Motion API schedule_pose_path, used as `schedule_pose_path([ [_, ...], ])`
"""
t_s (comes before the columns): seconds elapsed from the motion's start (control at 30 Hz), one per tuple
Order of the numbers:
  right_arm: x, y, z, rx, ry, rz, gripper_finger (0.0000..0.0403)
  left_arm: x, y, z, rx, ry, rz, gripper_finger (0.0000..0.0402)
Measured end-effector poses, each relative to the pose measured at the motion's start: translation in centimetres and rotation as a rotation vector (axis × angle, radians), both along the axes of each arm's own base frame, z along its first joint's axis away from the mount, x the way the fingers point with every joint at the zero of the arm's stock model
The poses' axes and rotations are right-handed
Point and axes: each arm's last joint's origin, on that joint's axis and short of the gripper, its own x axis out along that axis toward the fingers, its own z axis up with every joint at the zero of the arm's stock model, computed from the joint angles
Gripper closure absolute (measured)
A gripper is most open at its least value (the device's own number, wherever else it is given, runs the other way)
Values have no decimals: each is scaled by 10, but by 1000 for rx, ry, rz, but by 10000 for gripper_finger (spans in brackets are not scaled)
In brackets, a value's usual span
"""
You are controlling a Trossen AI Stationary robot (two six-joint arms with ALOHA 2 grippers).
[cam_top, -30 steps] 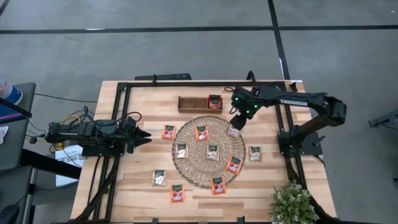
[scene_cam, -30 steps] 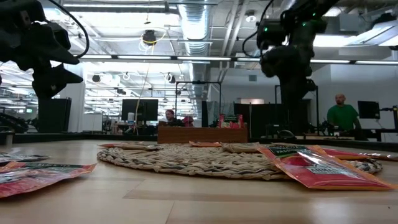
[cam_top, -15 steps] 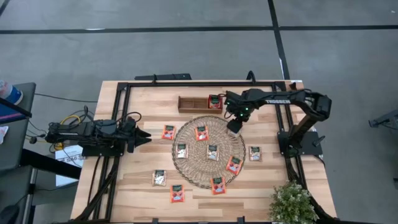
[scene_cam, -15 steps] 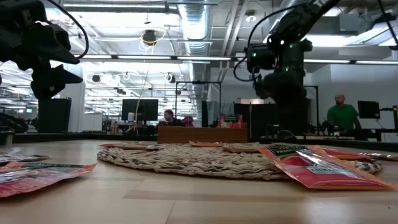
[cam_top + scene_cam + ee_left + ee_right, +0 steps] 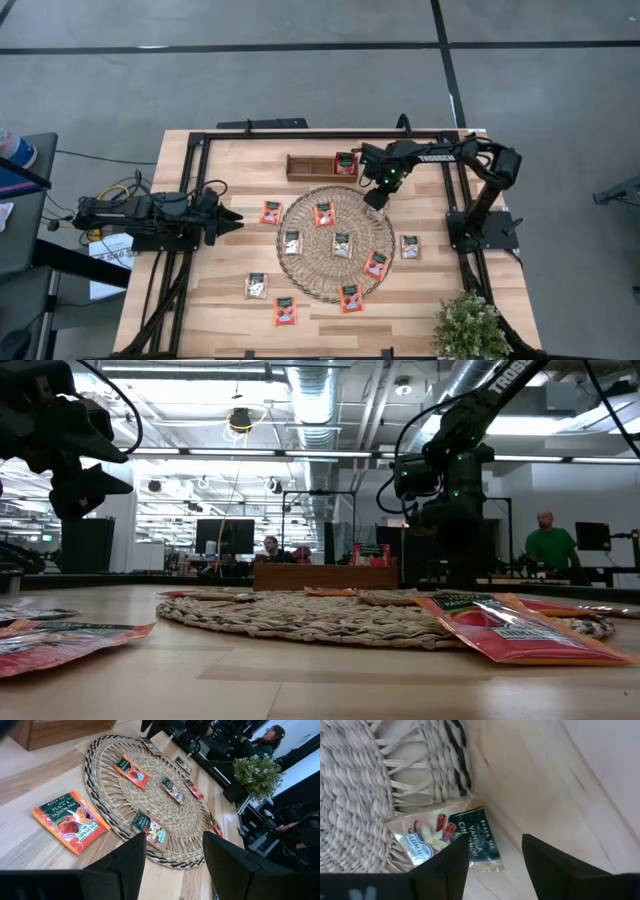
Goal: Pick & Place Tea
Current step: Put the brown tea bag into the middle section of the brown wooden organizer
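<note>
Several flat square tea packets lie on the round woven mat (image 5: 335,243) and on the wood around it, about half red-orange, such as one (image 5: 271,212) left of the mat. One packet (image 5: 345,163) stands in the brown wooden tray (image 5: 310,167). A beige packet with a dark green label (image 5: 447,842) lies half on the mat's far right rim, half on the table. My right gripper (image 5: 495,865) hangs open just above it, pointing down, touching nothing. My left gripper (image 5: 232,222) waits open at the table's left, clear of the mat.
A potted plant (image 5: 468,325) stands at the near right corner. Black frame rails (image 5: 195,180) run along the table's sides. More packets (image 5: 285,310) lie near the front edge. Beyond the table, a person (image 5: 545,545) stands in the room.
My right gripper has come down toward the beige packet at the mat's far right rim, drifting slightly toward the table's left, its arm folding in. No packet has moved.
</note>
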Motion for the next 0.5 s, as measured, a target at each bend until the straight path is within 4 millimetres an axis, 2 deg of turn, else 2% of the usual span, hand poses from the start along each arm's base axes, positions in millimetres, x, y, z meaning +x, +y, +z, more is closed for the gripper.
schedule_pose_path([
  [0.5, -2, 0, -7, -1, -2, 23, 239, 0, 0, 0, 0, 0, 0, 214],
])
